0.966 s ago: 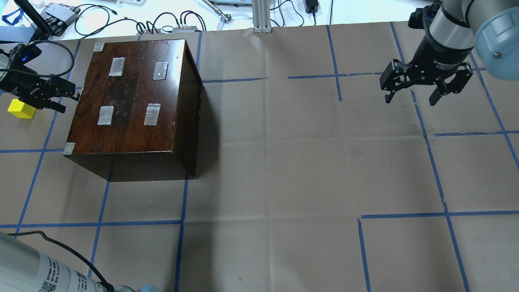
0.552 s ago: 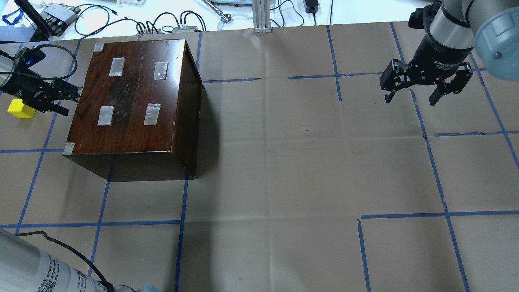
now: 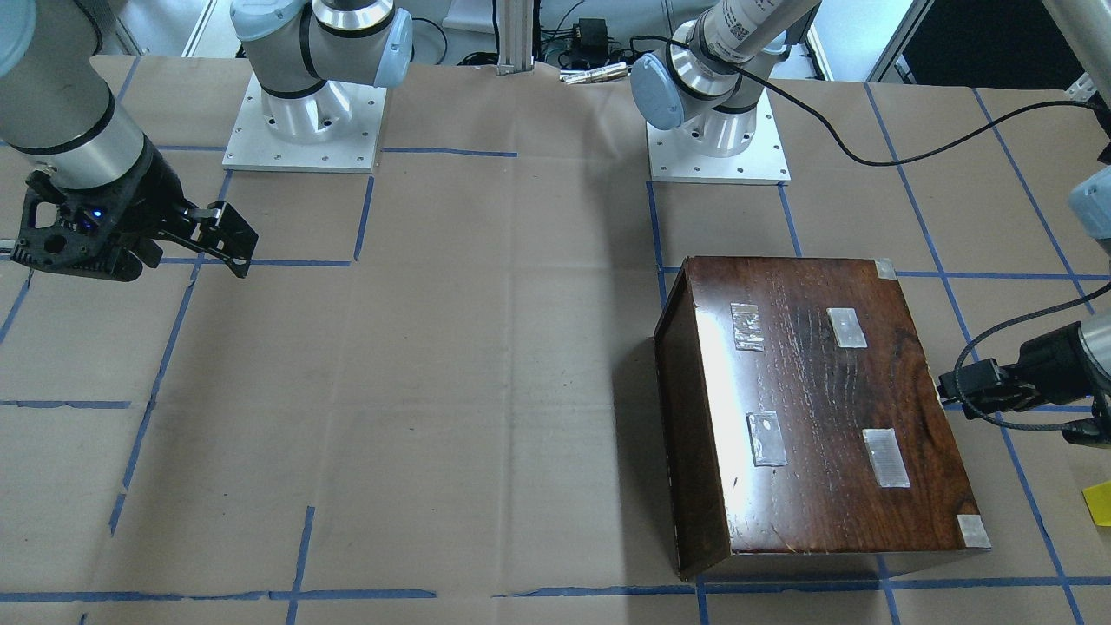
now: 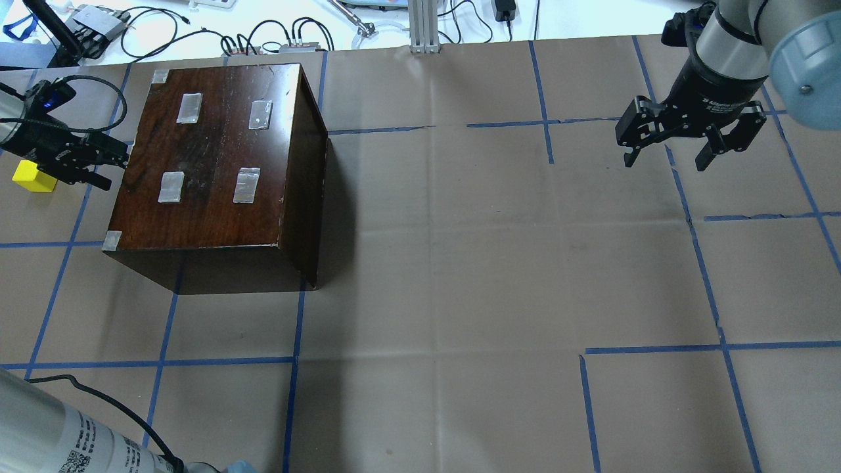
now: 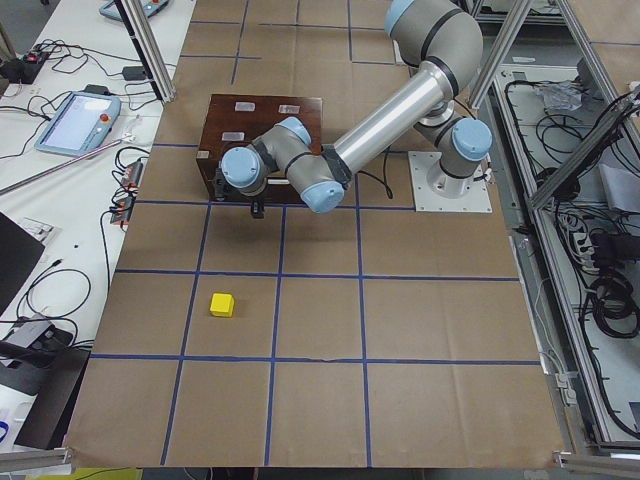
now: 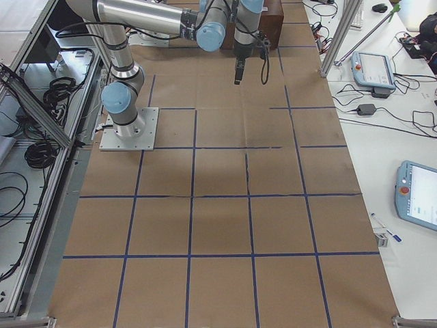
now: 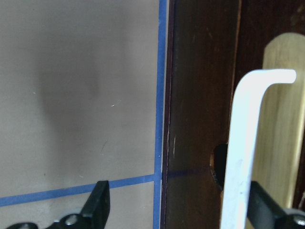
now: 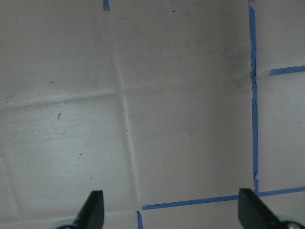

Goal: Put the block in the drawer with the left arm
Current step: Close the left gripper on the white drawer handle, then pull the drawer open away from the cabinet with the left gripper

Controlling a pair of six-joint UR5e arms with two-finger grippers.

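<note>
The yellow block (image 4: 31, 177) lies on the table left of the dark box (image 4: 217, 157); it also shows in the left-side view (image 5: 222, 304) and at the right edge of the front view (image 3: 1099, 503). My left gripper (image 4: 102, 167) is open and empty, level with the box's left face and just right of the block. In the left wrist view the gripper (image 7: 183, 212) faces the dark wood drawer front (image 7: 288, 119) with its notch and a white handle (image 7: 248, 143); the drawer looks shut. My right gripper (image 4: 667, 161) is open and empty, far to the right.
The box top carries several silvery tape patches (image 4: 246, 185). Cables and devices (image 4: 276, 39) lie beyond the table's far edge. The left arm's black cable (image 3: 868, 148) trails over the table. Blue tape lines cross the brown paper.
My left wrist has shifted slightly toward the box's left face, jaws still open. The block and my right arm have not moved.
</note>
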